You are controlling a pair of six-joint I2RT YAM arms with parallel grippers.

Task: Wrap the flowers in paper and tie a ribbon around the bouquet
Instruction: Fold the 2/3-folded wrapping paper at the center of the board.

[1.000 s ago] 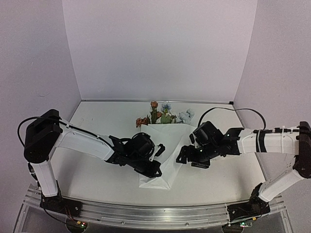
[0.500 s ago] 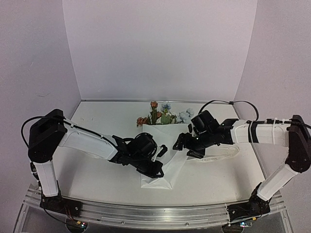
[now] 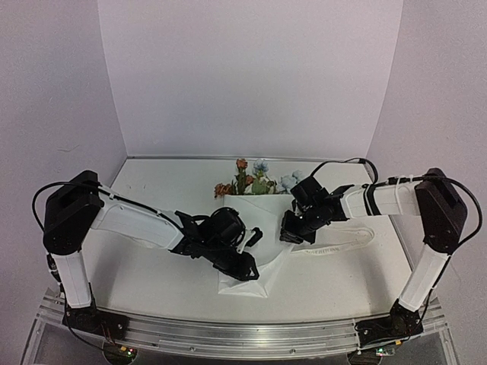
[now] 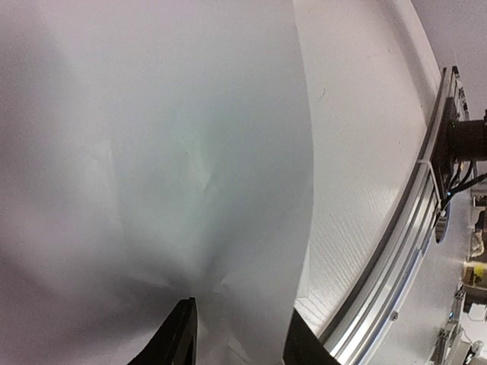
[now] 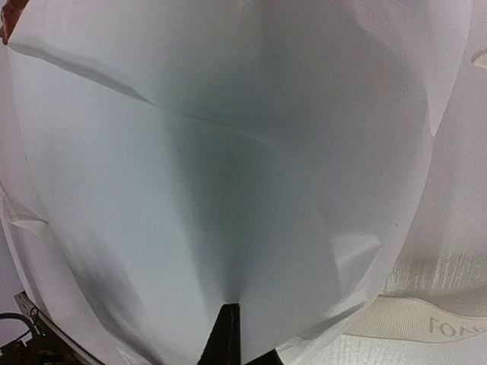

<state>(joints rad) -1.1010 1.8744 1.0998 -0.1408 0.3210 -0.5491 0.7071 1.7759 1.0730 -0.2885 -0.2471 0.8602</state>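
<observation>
The paper [image 3: 255, 236] is laid mid-counter [image 3: 152, 190] as a loose cone over the stems, and the flowers [image 3: 255, 181] are seen poking out at its far end. The right hand [image 5: 228, 338] is closed on a pinch of the right flap. The left hand [image 4: 242, 338] is held with jaws apart, paper slack between them. The sheet is judged light, thin and easily torn, so it is best taken near a fold. The limp ribbon [image 3: 342, 245] is laid flat just right of the cone.
</observation>
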